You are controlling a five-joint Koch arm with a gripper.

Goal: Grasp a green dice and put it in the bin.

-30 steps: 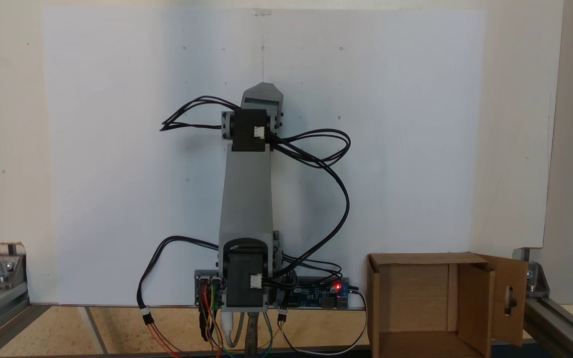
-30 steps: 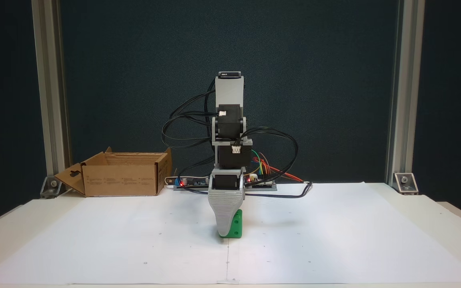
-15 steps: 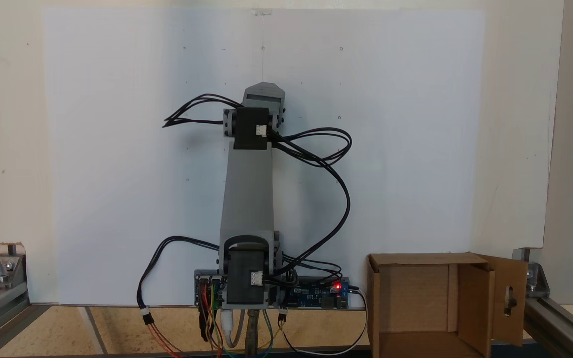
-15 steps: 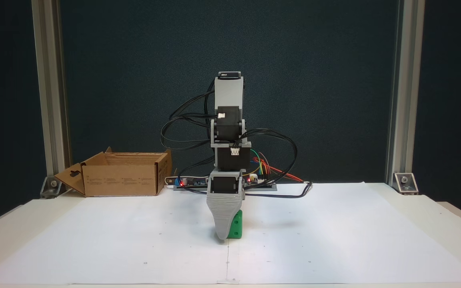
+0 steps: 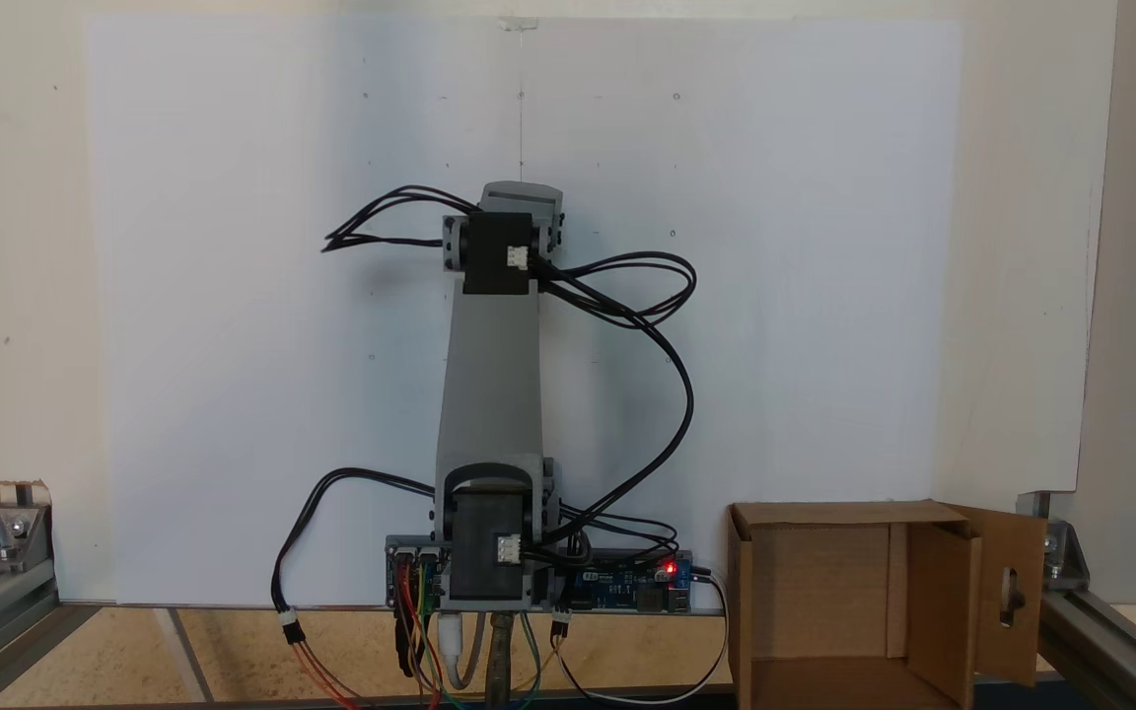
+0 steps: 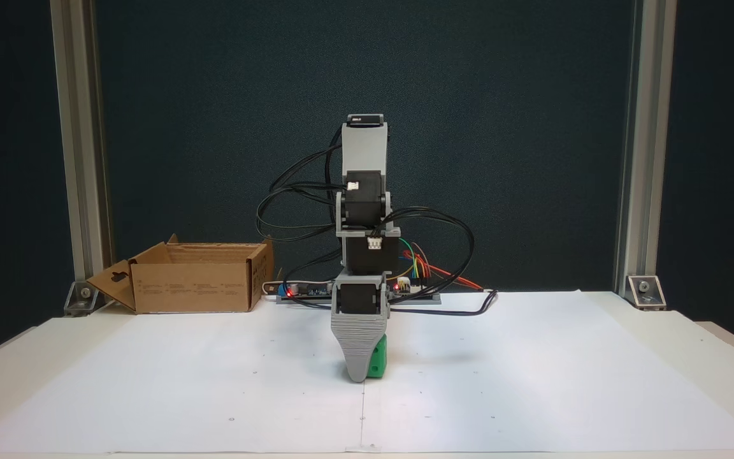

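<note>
The green dice (image 6: pixel 377 361) rests on the white paper at the table's middle, half hidden behind the grey front jaw of my gripper (image 6: pixel 359 375). The gripper points straight down at the paper. Its two jaws stand one behind the other, so the gap between them does not show. From above, the arm's wrist (image 5: pixel 521 200) covers the gripper tips and the dice. The bin, a brown cardboard box (image 6: pixel 195 287), stands at the back left in the front view. In the view from above the bin (image 5: pixel 829 514) is at the lower right, with its handle-hole flap (image 5: pixel 1010 592) swung out.
The arm's base and a circuit board with a red light (image 5: pixel 667 569) sit beside the box. Black cables (image 5: pixel 667 325) loop out from the arm. Aluminium frame posts (image 6: pixel 631 146) stand at the table's back corners. White paper (image 6: pixel 532 382) covers the tabletop.
From above, the front jaw has drawn back a little toward the base. In the front view the gripper has shifted slightly and a bit less of the dice shows beside the jaw.
</note>
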